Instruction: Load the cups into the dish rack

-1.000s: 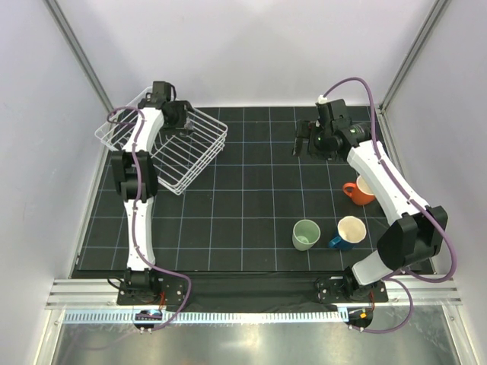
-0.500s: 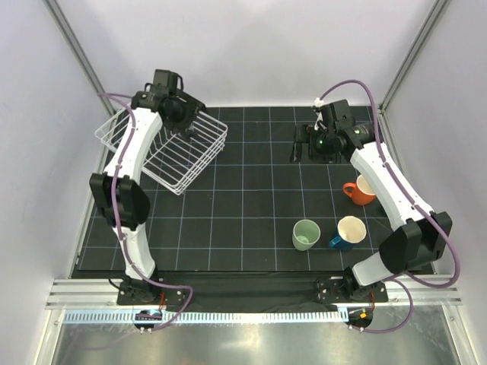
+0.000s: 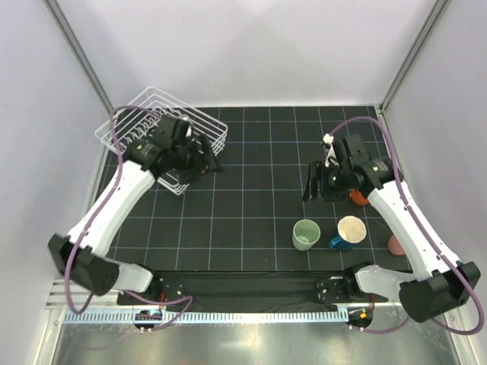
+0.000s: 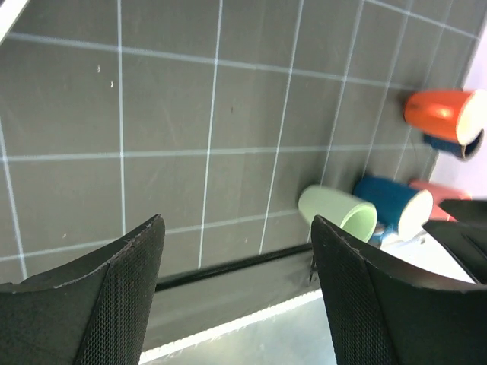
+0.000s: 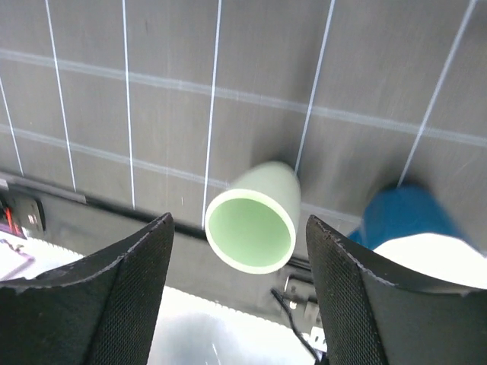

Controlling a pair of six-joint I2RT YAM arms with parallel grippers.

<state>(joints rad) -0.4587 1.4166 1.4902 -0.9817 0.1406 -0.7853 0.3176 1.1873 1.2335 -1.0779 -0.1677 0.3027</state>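
Black gridded mat (image 3: pixel 251 152) spreads below; by its near edge the pale green cup (image 5: pixel 251 217) and dark blue mug (image 3: pixel 346 232) stand upright, not yet loaded. My right gripper (image 3: pixel 316 182), partly open and empty, has swung back from the far side to line up on the green cup, likely my next pick. Farther off, my left gripper (image 3: pixel 207 158), equally spread and empty, is leaving the white wire dish rack (image 3: pixel 122 125).

Black gridded mat (image 3: pixel 259 199); pale walls (image 3: pixel 251 53); perhaps steel front ledge (image 3: pixel 251 344)

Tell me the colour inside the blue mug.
Cream. The blue mug shows its inside best in the top external view.
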